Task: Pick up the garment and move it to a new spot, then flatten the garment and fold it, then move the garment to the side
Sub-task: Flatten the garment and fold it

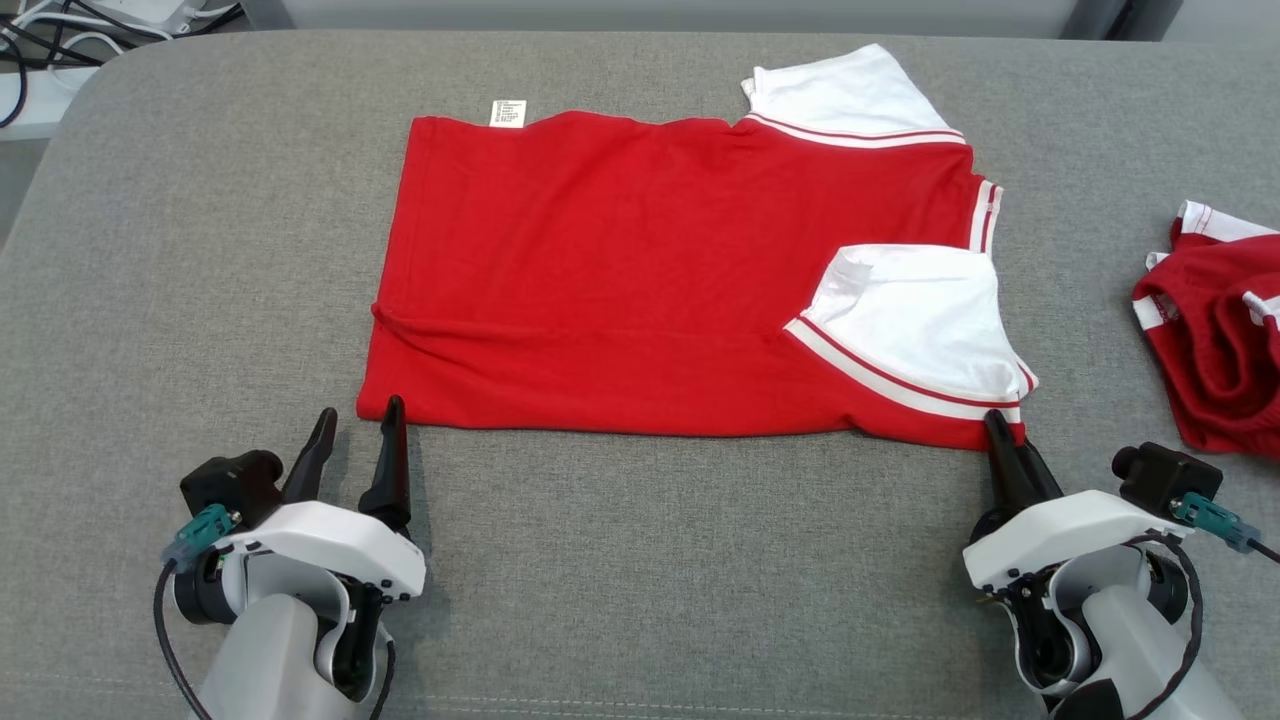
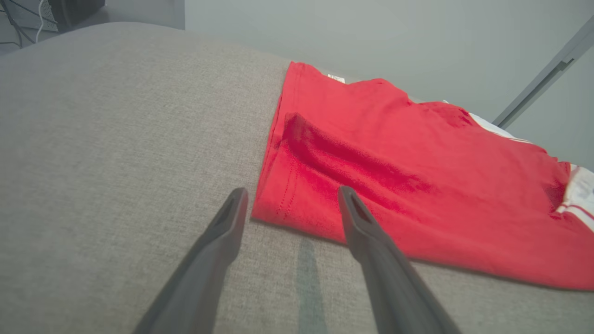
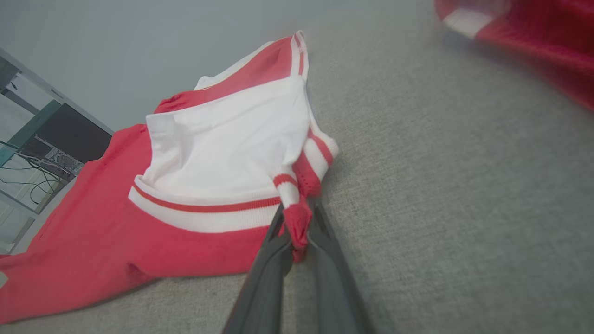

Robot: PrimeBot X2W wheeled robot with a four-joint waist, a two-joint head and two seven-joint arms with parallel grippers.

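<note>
Looking from the biggest thing down, what is lying where? the first is asking.

The second is answering: the grey fabric-covered counter is carrying everything. The red knit shirt with white sleeves and striped cuffs is lying flat across its middle, with one white sleeve turned in on top. A crumpled second red-and-white garment is sitting well apart, at the right edge.

And how are you expecting the shirt to handle?

I am judging it soft, light and limp. It is likely going to sag between two holds and drag on the cloth surface, so I am favouring the two near corners, where hem and cuff seams are giving thicker fabric to bite.

Where are the claws sitting against it?

The right claw is pinching the near right corner, fingers together on a tuck of red fabric just below the striped cuff. The left claw is standing apart, straddling the near left hem corner, one finger over the fabric, the other over bare counter. Whether it is touching, I am not able to tell.

Anything smaller?

A white label is poking out at the far edge.
</note>
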